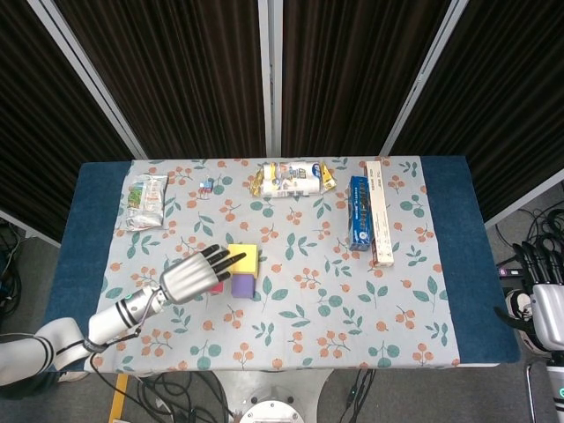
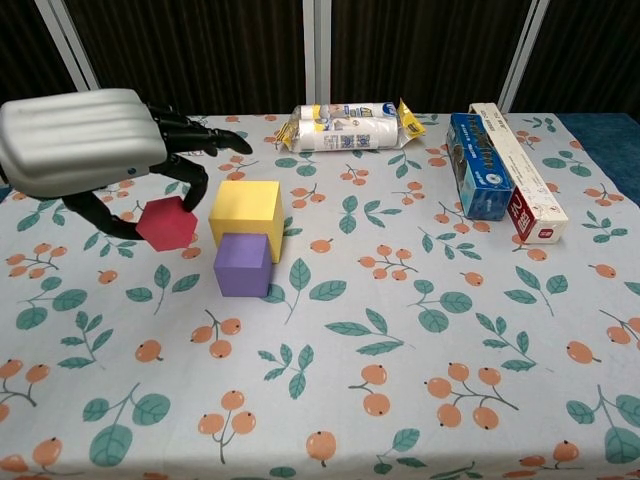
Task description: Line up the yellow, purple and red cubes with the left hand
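Observation:
My left hand (image 2: 85, 140) hangs over the table left of the cubes and pinches the red cube (image 2: 167, 222) between thumb and finger, clear of the cloth. In the head view the left hand (image 1: 196, 274) covers all but a sliver of the red cube (image 1: 216, 287). The yellow cube (image 2: 246, 216) stands on the cloth with the purple cube (image 2: 244, 265) touching its near side. They show in the head view as the yellow cube (image 1: 246, 258) and purple cube (image 1: 241, 285). My right hand (image 1: 539, 291) is off the table at the far right, its fingers unclear.
A snack bag (image 2: 350, 126) lies at the back middle. A blue box (image 2: 477, 164) and a white box (image 2: 520, 174) lie at the back right. A foil packet (image 1: 144, 200) and a small clip (image 1: 205, 186) sit at the back left. The floral cloth (image 2: 420, 330) covers the table.

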### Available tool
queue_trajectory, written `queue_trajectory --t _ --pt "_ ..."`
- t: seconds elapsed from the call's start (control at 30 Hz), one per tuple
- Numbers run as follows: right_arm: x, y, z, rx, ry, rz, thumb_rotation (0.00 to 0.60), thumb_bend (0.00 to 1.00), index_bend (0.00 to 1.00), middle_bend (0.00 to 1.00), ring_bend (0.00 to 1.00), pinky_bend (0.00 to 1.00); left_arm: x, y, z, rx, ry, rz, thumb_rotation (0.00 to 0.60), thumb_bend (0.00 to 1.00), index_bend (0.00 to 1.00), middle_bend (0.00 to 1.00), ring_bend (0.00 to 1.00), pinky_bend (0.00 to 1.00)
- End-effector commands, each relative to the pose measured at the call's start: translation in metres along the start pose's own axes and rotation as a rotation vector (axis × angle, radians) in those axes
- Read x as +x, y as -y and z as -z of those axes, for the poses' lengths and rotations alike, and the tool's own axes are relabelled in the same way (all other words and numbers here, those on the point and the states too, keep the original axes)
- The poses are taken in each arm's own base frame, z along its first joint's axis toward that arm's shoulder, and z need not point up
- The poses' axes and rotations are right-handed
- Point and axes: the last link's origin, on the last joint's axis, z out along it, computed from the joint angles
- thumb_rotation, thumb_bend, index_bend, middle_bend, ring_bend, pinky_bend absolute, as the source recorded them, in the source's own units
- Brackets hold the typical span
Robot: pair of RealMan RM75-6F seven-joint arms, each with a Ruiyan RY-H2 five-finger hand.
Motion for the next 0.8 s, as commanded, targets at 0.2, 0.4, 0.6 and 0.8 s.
queue_trajectory --t 0.2,0.4,0.6,0.8 --pt "-0.002 -0.001 0.001 -0.006 0.003 -0.003 0.600 0.00 0.00 0.04 0.00 0.02 0.020 -0.033 -0.014 -0.038 0.062 -0.114 0.600 0.31 0.58 0.20 0.23 0.27" --pt "-0.002 -0.001 0.000 -0.006 0.007 -0.003 0.600 0.00 0.00 0.04 0.00 0.02 0.017 -0.053 -0.028 -0.065 0.101 -0.167 0.600 0.31 0.58 0.20 0.22 0.26" --pt "-0.005 -0.002 0.001 -0.010 0.016 -0.011 0.600 0.00 0.00 0.04 0.00 0.02 0.016 -0.071 -0.035 -0.084 0.136 -0.185 0.600 0.31 0.58 0.20 0.22 0.26" --pt "-0.005 -0.004 0.001 -0.015 0.014 -0.013 0.600 0.00 0.00 0.04 0.00 0.02 0.014 -0.085 -0.042 -0.089 0.151 -0.202 0.600 0.31 0.58 0.20 0.21 0.26"
